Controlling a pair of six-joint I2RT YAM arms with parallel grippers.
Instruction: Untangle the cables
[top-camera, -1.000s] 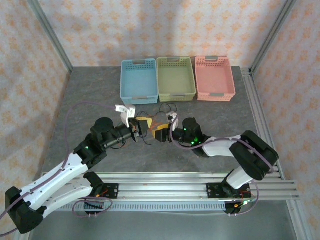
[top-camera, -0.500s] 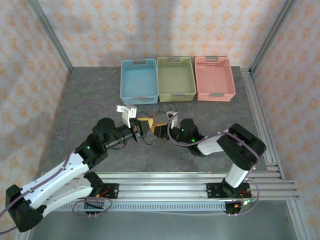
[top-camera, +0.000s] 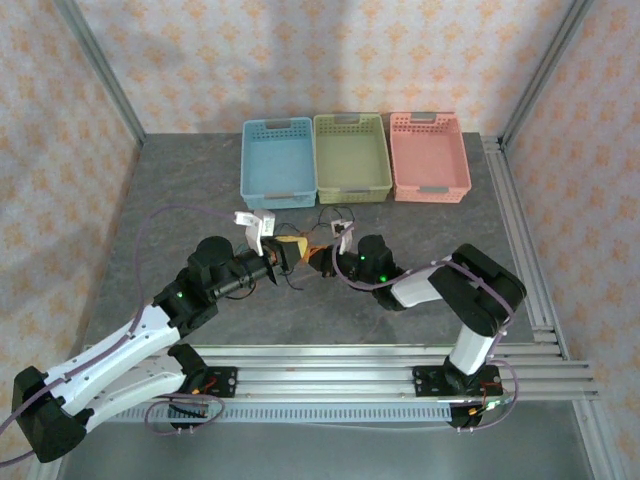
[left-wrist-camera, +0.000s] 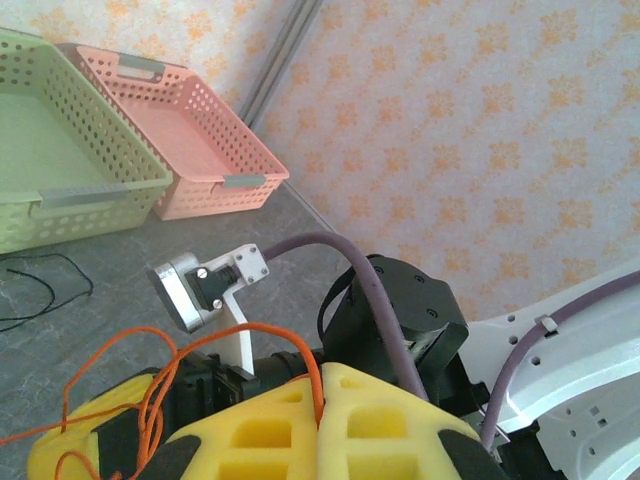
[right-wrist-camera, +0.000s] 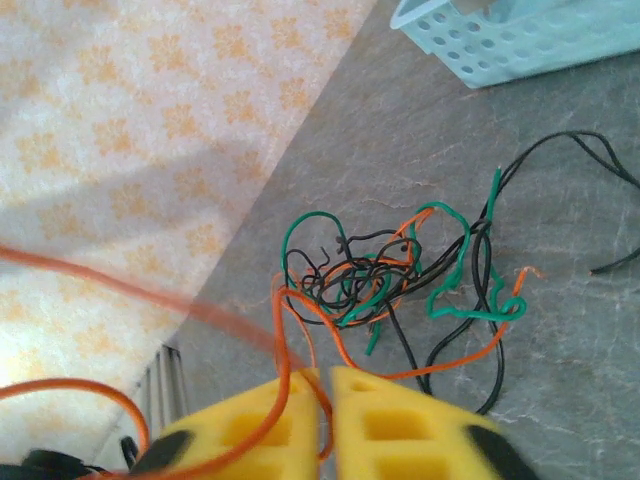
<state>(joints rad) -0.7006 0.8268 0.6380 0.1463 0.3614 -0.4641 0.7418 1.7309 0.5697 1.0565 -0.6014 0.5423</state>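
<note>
The cables (right-wrist-camera: 385, 275) lie as a small knot of black, green and orange wires on the grey table; in the top view the knot (top-camera: 300, 262) is mostly hidden beneath the left gripper. My left gripper (left-wrist-camera: 325, 368) (top-camera: 286, 250) is shut, its yellow foam pads pinching an orange cable (left-wrist-camera: 245, 340) that loops up and away to the left. Facing it, my right gripper (right-wrist-camera: 327, 372) (top-camera: 314, 258) is shut on an orange cable (right-wrist-camera: 287, 330) that runs from its pads down into the knot. The two grippers almost meet, tip to tip.
Three baskets stand in a row at the back: blue (top-camera: 277, 160), green (top-camera: 351, 156) and pink (top-camera: 428, 155). A loose black cable (top-camera: 335, 213) lies in front of the green basket. The thick lavender arm cable (left-wrist-camera: 390, 300) arcs over the right wrist.
My right gripper has gone from open to shut on the orange cable and has slid a little. The left gripper has stayed shut and still.
</note>
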